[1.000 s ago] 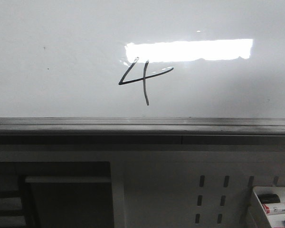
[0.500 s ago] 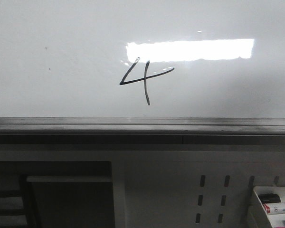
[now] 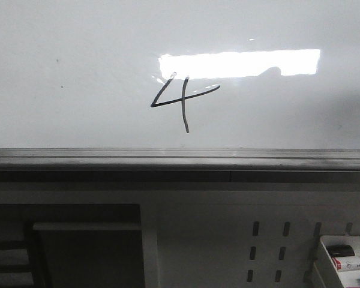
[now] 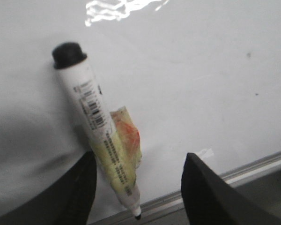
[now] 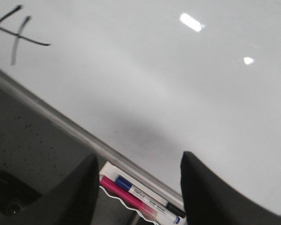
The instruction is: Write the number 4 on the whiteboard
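One whiteboard [image 3: 78, 72] fills the wall, glossy, with one bright reflection. One number 4 [image 3: 179, 101] sits just below that glare, well clear of both tools. The left gripper [image 4: 138, 187] stands wide, one black-capped marker [image 4: 97, 126] against one finger. The right gripper [image 5: 138, 187] gapes empty over one tray [image 5: 126, 199] holding several markers.

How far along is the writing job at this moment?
Done: the number 4 stands complete in black ink on the whiteboard. In hand: the left gripper has a marker against one finger, tip bare, jaws apart. The right gripper is open and empty. Left: seemingly only stowing the marker.
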You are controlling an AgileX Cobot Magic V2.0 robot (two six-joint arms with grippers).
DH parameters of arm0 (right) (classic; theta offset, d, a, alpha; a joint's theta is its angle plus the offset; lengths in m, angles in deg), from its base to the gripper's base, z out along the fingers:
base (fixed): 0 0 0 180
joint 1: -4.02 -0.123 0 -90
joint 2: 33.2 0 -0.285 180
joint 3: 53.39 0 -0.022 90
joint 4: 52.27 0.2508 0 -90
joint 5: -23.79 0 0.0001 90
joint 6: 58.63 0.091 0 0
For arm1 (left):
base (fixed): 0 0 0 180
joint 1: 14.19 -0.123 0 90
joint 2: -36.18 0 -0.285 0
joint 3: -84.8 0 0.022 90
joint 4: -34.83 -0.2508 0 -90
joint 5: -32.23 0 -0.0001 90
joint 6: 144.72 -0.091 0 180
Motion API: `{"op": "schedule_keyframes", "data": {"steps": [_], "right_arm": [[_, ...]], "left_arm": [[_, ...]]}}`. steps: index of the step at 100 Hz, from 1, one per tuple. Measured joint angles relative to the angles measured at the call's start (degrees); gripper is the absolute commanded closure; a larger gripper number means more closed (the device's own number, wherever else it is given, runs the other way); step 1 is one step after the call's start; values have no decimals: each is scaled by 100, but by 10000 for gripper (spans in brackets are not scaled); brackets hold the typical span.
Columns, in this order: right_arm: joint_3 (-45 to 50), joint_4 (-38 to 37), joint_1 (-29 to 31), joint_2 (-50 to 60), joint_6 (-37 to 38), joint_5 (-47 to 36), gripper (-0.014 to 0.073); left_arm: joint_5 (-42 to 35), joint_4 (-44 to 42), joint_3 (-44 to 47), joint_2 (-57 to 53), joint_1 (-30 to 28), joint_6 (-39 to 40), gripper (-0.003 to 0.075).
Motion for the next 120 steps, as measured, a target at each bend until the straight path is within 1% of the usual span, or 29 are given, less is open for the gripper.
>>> {"op": "schedule_keyframes", "data": {"steps": [9,14,21,27,37,44,62,76,89,120], "right_arm": [[153,-252,257,242,510,-40,256],[357,-305,413,423,672,-141,274],[707,-304,619,722,885,-416,308],[1036,-293,746,979,992,-747,343],[1644,-229,803,1453,1092,-1303,404],[2036,-142,812,1755,1100,-1648,462],[2808,39,812,2416,1100,-2240,665],[3224,336,812,2868,1105,-2706,666],[3550,409,812,3046,1114,-3066,666],[3747,408,812,3059,1114,-3116,666]], "left_arm": [[358,-600,-177,-401,0,427,342],[503,-1097,-189,-708,0,759,345],[568,-1605,-108,-1127,0,1211,345],[461,-1838,52,-1491,0,1464,349],[-46,-1914,552,-2156,0,1610,389],[-555,-1817,1031,-2608,0,1650,437],[-1939,-1282,2316,-3398,0,1672,605],[-2943,-1068,2936,-3591,0,1675,741],[-3343,-1042,3142,-3599,0,1675,741],[-3437,-1042,3250,-3612,0,1675,741]]}}
